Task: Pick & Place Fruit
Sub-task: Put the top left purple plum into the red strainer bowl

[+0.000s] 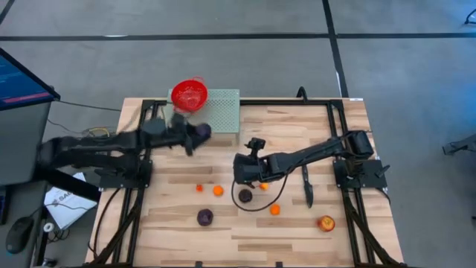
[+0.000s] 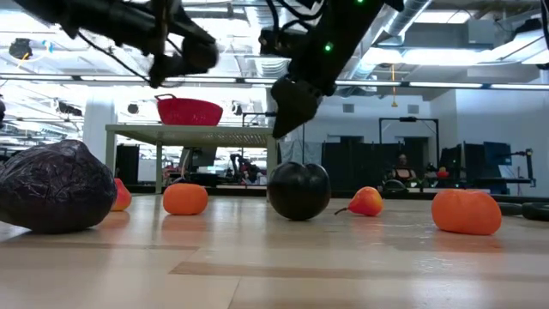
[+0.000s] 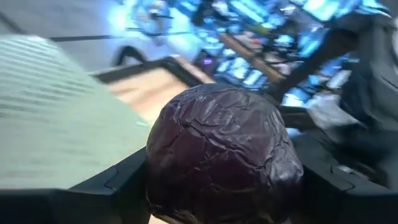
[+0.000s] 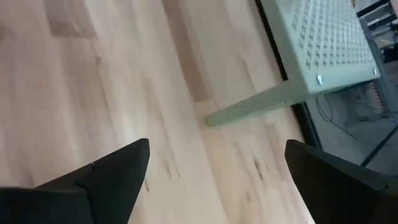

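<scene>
My left gripper (image 1: 198,135) is up in the air beside the green platform (image 1: 222,109), shut on a dark purple crinkled ball (image 3: 219,152). My right gripper (image 1: 241,168) hangs open over mid-table, just beyond a dark purple ball (image 1: 245,196) that sits on the wood. A second purple ball (image 1: 204,217) lies nearer the front edge. Several small orange pieces (image 1: 218,190) and a red-yellow apple-like piece (image 1: 326,222) are scattered on the table. A red bowl (image 1: 189,94) stands on the platform. My left gripper pinches the dark purple ball between its two fingers (image 3: 118,180), one on each side of its widest part (image 3: 163,163). The ball is lifted clear of the table, beside the platform's near edge.
A slim black knife (image 1: 307,186) lies on the table under the right arm. The green platform's leg (image 4: 249,106) stands close ahead of the right gripper. Black frame rails (image 1: 333,126) run along the table's sides. A monitor (image 1: 18,78) stands off the table's left.
</scene>
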Available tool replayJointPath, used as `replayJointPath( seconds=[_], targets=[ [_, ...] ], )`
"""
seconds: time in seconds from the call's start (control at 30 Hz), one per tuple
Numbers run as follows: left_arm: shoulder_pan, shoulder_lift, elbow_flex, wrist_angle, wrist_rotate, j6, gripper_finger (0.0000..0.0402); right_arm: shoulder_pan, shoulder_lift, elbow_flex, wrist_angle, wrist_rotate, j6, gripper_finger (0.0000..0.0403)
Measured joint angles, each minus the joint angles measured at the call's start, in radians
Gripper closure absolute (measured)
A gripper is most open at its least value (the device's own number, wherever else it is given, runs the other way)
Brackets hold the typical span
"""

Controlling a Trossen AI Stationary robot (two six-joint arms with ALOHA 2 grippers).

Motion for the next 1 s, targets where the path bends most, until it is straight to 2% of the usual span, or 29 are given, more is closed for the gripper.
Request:
replayJointPath(
  seconds=[0.07, 0.17, 0.37, 0.5, 0.73, 1.0],
  targets=[
    [0.102, -0.033, 0.073, -0.147, 0.056, 0.032, 0.0133, 0.001, 0.000, -0.015, 0.048, -0.001, -0.001, 0.0039],
    [0.272, -0.002, 0.192, -0.317, 0.204, 0.087, 0.0132, -0.001, 0.000, -0.019, 0.106, -0.001, -0.035, 0.0044],
    [0.571, 0.227, 0.386, -0.474, 0.525, 0.163, 0.0127, -0.006, 0.000, -0.018, 0.236, -0.014, -0.134, 0.0052],
    [0.672, 0.386, 0.488, -0.503, 0.625, 0.188, 0.0127, -0.006, 0.000, -0.018, 0.249, -0.016, -0.140, 0.0054],
    [0.745, 0.558, 0.638, -0.632, 0.612, 0.237, 0.0127, -0.002, 0.000, -0.018, 0.246, -0.017, -0.140, 0.0056],
    [0.705, 0.586, 0.698, -0.738, 0.357, 0.341, 0.0126, -0.001, 0.000, -0.018, 0.246, -0.017, -0.140, 0.0067]
  ],
)
